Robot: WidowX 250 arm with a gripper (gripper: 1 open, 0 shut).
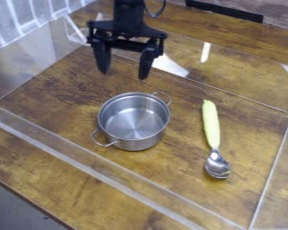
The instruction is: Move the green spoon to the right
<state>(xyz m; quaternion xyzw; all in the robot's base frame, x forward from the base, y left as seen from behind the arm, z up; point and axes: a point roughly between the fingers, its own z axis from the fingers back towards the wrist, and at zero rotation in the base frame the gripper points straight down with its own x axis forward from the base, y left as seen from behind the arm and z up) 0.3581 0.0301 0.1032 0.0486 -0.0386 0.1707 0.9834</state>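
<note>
The green spoon [211, 135] lies flat on the wooden table [62, 99], to the right of the pot. Its yellow-green handle points away from me and its silver bowl sits nearest the front. My gripper [125, 67] hangs pointing down at the upper left, above and behind the pot, far from the spoon. Its two black fingers [104, 59] stand wide apart with nothing between them.
A round steel pot [134, 121] with two small handles stands mid-table, left of the spoon. Clear acrylic walls [122, 184] fence the table along the front, left and right. A bright patch of glare lies behind the gripper.
</note>
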